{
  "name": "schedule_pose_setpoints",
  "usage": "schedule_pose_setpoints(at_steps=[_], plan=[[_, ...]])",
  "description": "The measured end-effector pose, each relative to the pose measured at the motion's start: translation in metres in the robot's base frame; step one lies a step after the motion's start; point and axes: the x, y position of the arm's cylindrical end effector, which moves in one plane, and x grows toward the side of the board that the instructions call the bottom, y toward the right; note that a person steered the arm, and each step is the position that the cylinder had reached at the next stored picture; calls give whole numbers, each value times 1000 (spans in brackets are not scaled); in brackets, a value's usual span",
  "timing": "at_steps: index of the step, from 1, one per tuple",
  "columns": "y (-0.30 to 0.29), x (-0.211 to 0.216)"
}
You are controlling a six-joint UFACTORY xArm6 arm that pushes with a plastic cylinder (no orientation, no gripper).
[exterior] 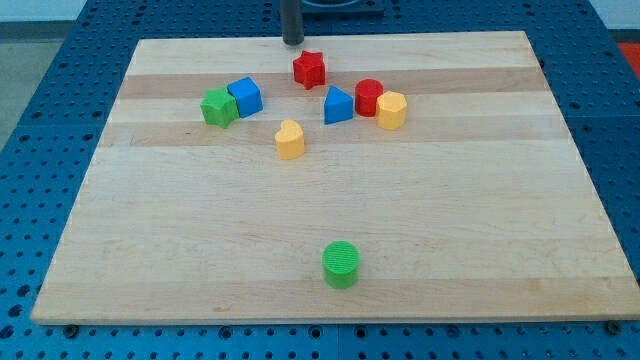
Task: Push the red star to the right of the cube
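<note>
Rod, clawless, sets my tip (292, 42) just above-left of red star (310, 69), blue cube (245, 96) leftward

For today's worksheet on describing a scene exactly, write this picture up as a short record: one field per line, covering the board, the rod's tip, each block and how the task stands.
board: wooden board on a blue pegboard
my tip: at the view's top edge, just up-left of the red star, not touching
blue cube: left of the star, touching the green block
blue wedge-like block: below-right of the star
red cylinder: touching the yellow block
yellow heart: centre
green cylinder: alone near the bottom
</note>
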Motion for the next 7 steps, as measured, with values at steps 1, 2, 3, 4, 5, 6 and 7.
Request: schedule_pose_setpoints(at_steps=[1,2,3,4,5,6,7], plan=[[20,8],[34,15],[41,21],[41,38],[41,43],[41,49],[41,49]])
